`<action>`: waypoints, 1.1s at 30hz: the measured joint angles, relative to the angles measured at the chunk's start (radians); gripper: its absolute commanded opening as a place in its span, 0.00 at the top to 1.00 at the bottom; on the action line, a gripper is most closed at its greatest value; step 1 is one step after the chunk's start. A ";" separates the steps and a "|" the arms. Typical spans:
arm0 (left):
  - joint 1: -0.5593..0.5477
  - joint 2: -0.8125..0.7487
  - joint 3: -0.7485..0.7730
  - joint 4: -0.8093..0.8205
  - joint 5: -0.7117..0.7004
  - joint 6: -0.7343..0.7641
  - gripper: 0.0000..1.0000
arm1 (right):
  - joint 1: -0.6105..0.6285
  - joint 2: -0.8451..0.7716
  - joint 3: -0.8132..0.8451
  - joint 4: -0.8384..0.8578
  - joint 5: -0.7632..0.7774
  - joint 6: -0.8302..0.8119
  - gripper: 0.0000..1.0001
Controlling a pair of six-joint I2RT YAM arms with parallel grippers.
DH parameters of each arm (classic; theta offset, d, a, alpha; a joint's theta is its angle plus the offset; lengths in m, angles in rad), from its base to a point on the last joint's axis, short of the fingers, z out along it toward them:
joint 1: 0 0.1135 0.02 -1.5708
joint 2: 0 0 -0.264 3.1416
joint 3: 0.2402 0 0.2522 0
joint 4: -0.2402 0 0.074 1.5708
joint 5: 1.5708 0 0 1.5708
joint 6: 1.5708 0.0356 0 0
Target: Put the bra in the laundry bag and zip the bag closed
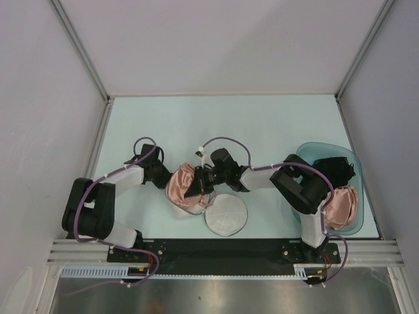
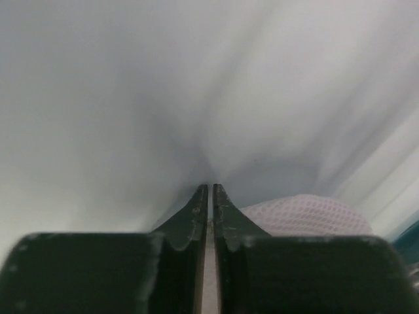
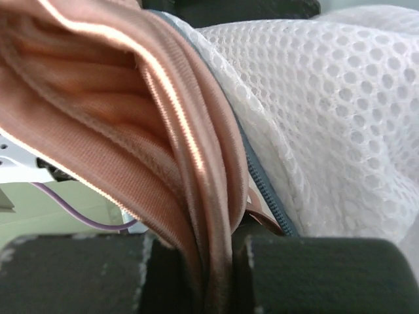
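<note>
Over the table (image 1: 275,131) centre, clamping the bra (image 1: 185,186) by its edge in the right gripper (image 3: 216,261), left gripper (image 2: 210,196) pinched shut alongside; settling it onto the open laundry bag (image 1: 226,214), closing and zipping not yet done.

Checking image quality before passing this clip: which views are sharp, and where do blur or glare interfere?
Top external: evenly lit and sharp, bra and laundry bag clear, soft shadows only. Left wrist: mostly featureless grey-white blur, just a mesh patch readable. Right wrist: mesh crisp, nearest bra folds soft, bright sheen along one edge.
</note>
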 measured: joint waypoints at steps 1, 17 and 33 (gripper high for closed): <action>-0.001 -0.006 -0.002 0.002 -0.002 0.011 0.64 | 0.000 0.000 -0.007 0.005 0.003 0.000 1.00; 0.009 -0.421 -0.007 -0.199 -0.092 0.187 0.67 | 0.026 -0.031 -0.118 0.004 0.097 -0.043 1.00; 0.009 -0.454 -0.111 -0.105 0.143 0.320 0.57 | 0.024 -0.056 -0.164 0.071 0.062 -0.031 1.00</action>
